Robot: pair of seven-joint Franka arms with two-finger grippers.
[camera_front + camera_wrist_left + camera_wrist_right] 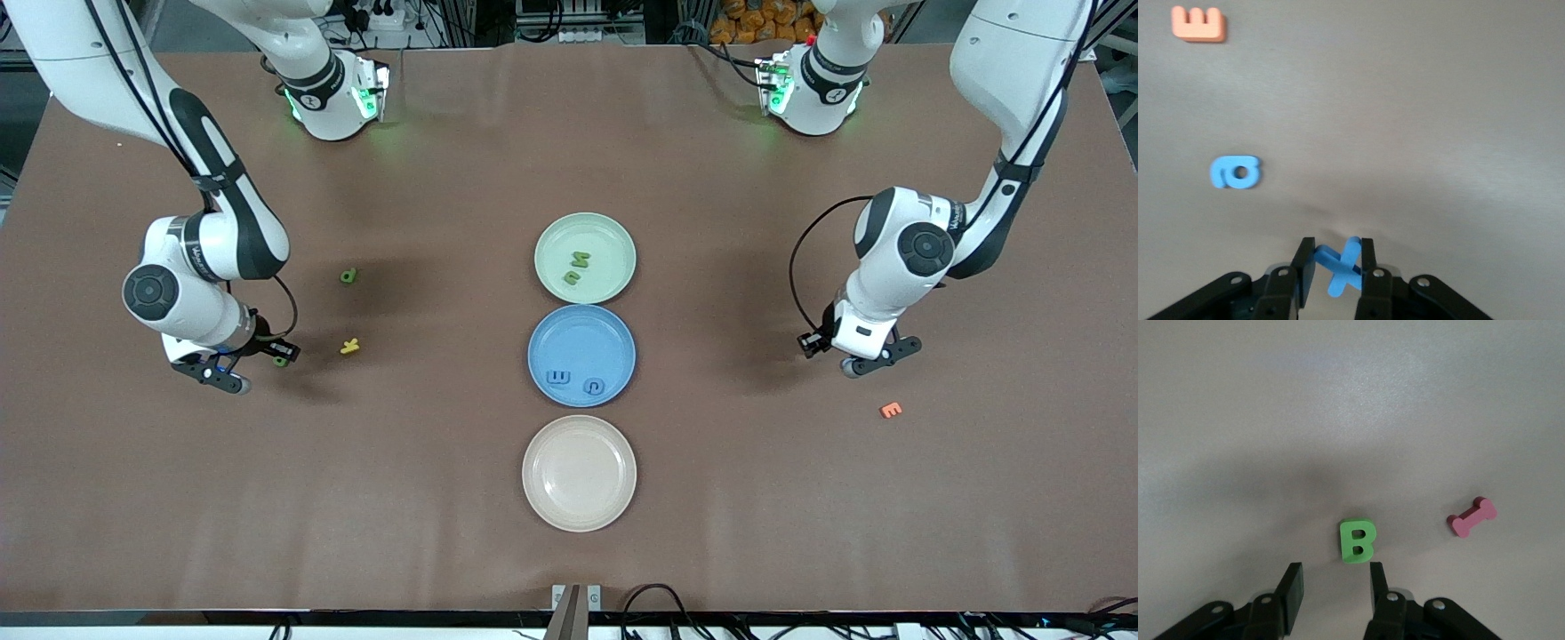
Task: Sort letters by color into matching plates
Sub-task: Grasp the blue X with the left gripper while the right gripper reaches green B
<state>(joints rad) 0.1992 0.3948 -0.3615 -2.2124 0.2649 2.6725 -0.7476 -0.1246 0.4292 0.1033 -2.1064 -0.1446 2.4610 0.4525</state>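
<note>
My left gripper (1335, 250) is shut on a blue X letter (1346, 267), just above the table at the left arm's end (855, 356). A second blue letter (1236, 173) and an orange E (1198, 23) lie on the table past it. My right gripper (1335, 577) is open and empty, low over the table at the right arm's end (240, 356). A green B (1357, 541) lies just off its fingertips, and a pink bone (1471, 517) lies beside the B. The green plate (605, 240) holds two green letters (579, 260). The blue plate (578, 338) holds two blue letters (558, 377). The beige plate (579, 473) is bare.
The three plates form a column at the table's middle, green farthest from the front camera and beige nearest. A green letter (348, 276) and a yellow letter (349, 347) lie between the right gripper and the plates. The orange E (890, 410) lies nearer the front camera than the left gripper.
</note>
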